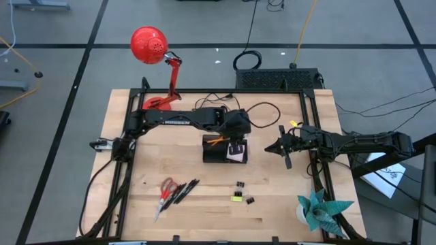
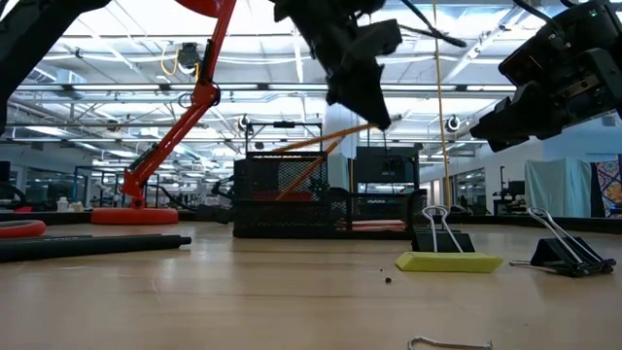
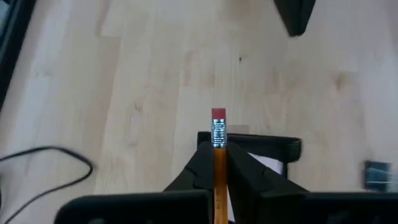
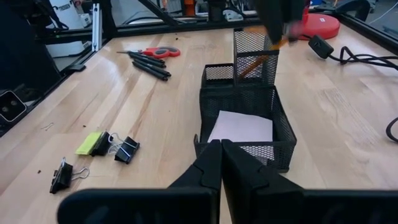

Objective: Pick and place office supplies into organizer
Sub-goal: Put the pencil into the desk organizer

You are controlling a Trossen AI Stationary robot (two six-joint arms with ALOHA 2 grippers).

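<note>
The black mesh organizer (image 1: 214,156) stands mid-table, with a pale sticky-note pad (image 4: 241,127) in its low section and an orange pencil (image 4: 252,65) leaning in its upright compartment (image 4: 255,43). My left gripper (image 3: 218,149) hovers over the organizer, shut on another orange pencil (image 2: 316,139). My right gripper (image 4: 221,146) waits shut, to the organizer's right. Red-handled scissors (image 1: 165,189) and black pens (image 1: 185,192) lie near the front left. Binder clips (image 1: 240,185) and a yellow-green piece (image 1: 236,197) lie near the front middle. My left gripper pinches the orange pencil between its two fingers just behind the metal ferrule (image 3: 218,138); the red eraser (image 3: 218,114) sticks out past the fingertips. The fingers slant down from the table's left. The pencil slopes down leftward to the upright compartment's top (image 2: 258,154); whether it rests there I cannot tell.
A red desk lamp (image 1: 150,45) stands at the far left with its base (image 1: 160,103) on the table. A black cable (image 1: 262,109) loops behind the organizer. A teal paper plant (image 1: 320,207) sits at the front right corner. Bare wood lies front left.
</note>
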